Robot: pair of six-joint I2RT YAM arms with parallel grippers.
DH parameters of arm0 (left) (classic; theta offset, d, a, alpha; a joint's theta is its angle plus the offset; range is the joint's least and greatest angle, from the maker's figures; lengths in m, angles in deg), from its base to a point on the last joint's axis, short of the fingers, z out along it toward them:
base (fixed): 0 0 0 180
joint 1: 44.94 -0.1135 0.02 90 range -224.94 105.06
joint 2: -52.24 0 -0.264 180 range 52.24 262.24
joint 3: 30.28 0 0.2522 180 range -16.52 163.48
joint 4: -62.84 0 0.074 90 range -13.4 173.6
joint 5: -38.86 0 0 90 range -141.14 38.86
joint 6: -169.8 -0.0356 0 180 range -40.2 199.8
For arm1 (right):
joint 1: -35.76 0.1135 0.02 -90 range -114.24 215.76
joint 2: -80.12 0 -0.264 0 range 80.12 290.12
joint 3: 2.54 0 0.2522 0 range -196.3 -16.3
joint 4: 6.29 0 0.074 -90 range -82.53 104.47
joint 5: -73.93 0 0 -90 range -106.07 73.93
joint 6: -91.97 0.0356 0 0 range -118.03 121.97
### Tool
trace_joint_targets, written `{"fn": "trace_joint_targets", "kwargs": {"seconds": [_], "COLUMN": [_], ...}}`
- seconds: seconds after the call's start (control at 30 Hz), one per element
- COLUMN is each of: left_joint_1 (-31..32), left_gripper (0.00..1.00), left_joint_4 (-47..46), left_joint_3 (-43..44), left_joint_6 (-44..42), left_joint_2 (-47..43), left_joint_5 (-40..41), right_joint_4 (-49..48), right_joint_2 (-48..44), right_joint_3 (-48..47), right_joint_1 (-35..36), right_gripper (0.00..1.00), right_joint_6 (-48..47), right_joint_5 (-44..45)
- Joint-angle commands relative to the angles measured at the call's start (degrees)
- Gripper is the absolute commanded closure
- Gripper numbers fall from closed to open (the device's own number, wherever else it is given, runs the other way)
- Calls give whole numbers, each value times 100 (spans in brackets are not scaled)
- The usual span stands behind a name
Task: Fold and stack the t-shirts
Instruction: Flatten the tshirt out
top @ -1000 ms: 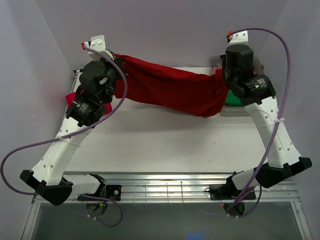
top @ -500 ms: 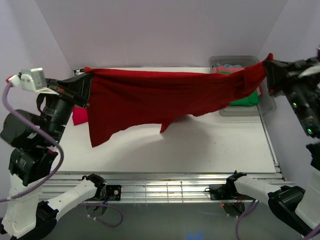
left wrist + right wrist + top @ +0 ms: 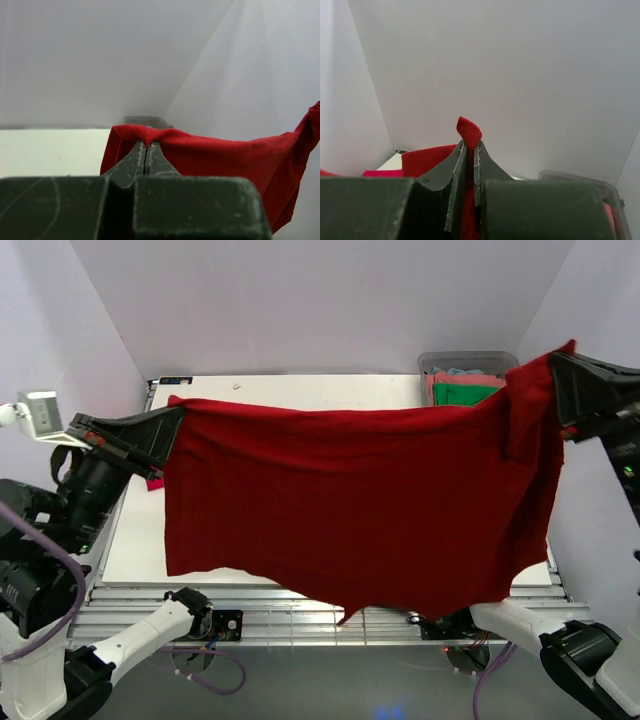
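From above, my left gripper (image 3: 172,422) was clamped on one top corner of the dark red t-shirt (image 3: 350,500) at the left, and my right gripper (image 3: 560,365) was clamped on the other top corner at the right. The shirt hung spread between them as a wide sheet above the table (image 3: 300,390), its lower edge dropping past the near edge. None of it was folded yet. At the far right, the clear tub (image 3: 470,356) held a green t-shirt (image 3: 468,394) with coral cloth (image 3: 437,387) beside it. A bit of pinkish-red t-shirt (image 3: 153,483) showed on the table at the left, mostly hidden by the hanging cloth, so I could not tell whether it was folded. In my left wrist view the two fingers were pressed together with a ridge of red cloth pinched at their tips. In my right wrist view the fingers stood nearly together, a tab of red cloth poking up between them. I judged the task to be early: this shirt needed laying flat, folding and stacking, and the tub's shirts were waiting.
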State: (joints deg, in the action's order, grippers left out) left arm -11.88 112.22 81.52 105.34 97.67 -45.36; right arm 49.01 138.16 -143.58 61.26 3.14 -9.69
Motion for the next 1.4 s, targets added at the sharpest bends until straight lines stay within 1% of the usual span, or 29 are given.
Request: {"fn": "trace_joint_targets", "kwargs": {"seconds": [0.0, 0.13, 0.2, 0.23, 0.33, 0.4, 0.43, 0.47, 0.5, 0.53, 0.57, 0.6, 0.63, 0.7, 0.73, 0.8, 0.83, 0.87, 0.9, 1.0, 1.03, 1.1, 1.13, 1.17, 1.2, 1.23, 1.27, 1.33, 1.37], "left_joint_1": [-45, -45, -45, -45, -71, -133, -185, -377, -501, -598, -799, -879, -941, -1073, -1126, -1196, -1196, -1196, -1196, -1196, -1196, -1196, -1205, -1205, -1197, -1196, -1205, -1197, -1196], "left_gripper": [100, 100, 100, 100, 100, 100, 100, 100, 100, 100, 100, 100, 100, 100, 100, 100, 100, 100, 100, 100, 100, 100, 100, 100, 100, 100, 100, 100, 100], "left_joint_4": [367, 341, 271, 244, 139, -53, -124, -142, -134, -99, -20, -11, -2, -167, -334, -764, -967, -1395, -1582, -2145, -2251, -2602, -2699, -2813, -2849, -2867, -2885, -2894, -2876], "left_joint_3": [-328, -1065, -1173, -1173, -867, -331, -77, 221, 947, 1371, 1811, 2677, 3112, 3746, 3714, 3478, 3033, 2724, 2085, 1054, 311, -571, -1010, -1815, -2198, -2549, -3197, -3754, -4009], "left_joint_6": [57, -49, -119, -137, -295, -461, -636, -699, -760, -805, -883, -936, -989, -1077, -1051, -1016, -1051, -1147, -1200, -1419, -1429, -1438, -1403, -1385, -1359, -1333, -1315, -1228, -1166], "left_joint_2": [299, 896, 1291, 1737, 2590, 2979, 3172, 3609, 3848, 4103, 4593, 4824, 5035, 5370, 5319, 5031, 4872, 4687, 4320, 3800, 3485, 3167, 2895, 2797, 2718, 2673, 2655, 2716, 2821], "left_joint_5": [256, 441, 284, 240, 292, 432, 485, 433, 363, 249, 213, 178, 99, 72, 20, 45, 63, 98, 116, 143, 134, -15, -33, -51, -68, -51, -25, 54, 46], "right_joint_4": [-419, -471, -533, -594, -1181, -1629, -1640, -1632, -1623, -1631, -1623, -1623, -1623, -1631, -1640, -1780, -2033, -2184, -2290, -2370, -2370, -2483, -2545, -2615, -2685, -2643, -2607, -2502, -2484], "right_joint_2": [418, 752, 1024, 1112, 1341, 1630, 1814, 2225, 2420, 2614, 2964, 3133, 3439, 3643, 3722, 3662, 3401, 3224, 3066, 2599, 2372, 2090, 1784, 1642, 1414, 1342, 1272, 1105, 1034], "right_joint_3": [395, 1187, 1547, 1897, 2531, 2525, 2359, 1844, 1560, 1262, 615, 269, -65, -890, -1077, -1098, -905, -642, -83, 658, 1287, 2089, 2981, 3425, 4213, 4560, 4903, 5562, 6183], "right_joint_1": [-36, -27, -27, -36, -36, -106, -158, -202, -290, -326, -404, -449, -501, -624, -668, -800, -827, -862, -888, -906, -906, -906, -906, -906, -906, -906, -897, -897, -880], "right_gripper": [92, 92, 92, 92, 92, 92, 92, 92, 92, 92, 92, 92, 92, 92, 92, 92, 92, 92, 92, 92, 92, 92, 92, 92, 92, 92, 92, 92, 92], "right_joint_6": [120, 120, 129, 147, 182, 129, 94, 24, -2, -29, -90, -91, -91, -344, -363, -468, -529, -582, -661, -767, -776, -741, -654, -601, -548, -513, -452, -337, -224], "right_joint_5": [530, 751, 795, 804, 918, 945, 954, 945, 884, 875, 875, 866, 831, 787, 761, 682, 664, 638, 559, 383, 339, 138, 67, 14, -65, -127, -197, -443, -522]}}
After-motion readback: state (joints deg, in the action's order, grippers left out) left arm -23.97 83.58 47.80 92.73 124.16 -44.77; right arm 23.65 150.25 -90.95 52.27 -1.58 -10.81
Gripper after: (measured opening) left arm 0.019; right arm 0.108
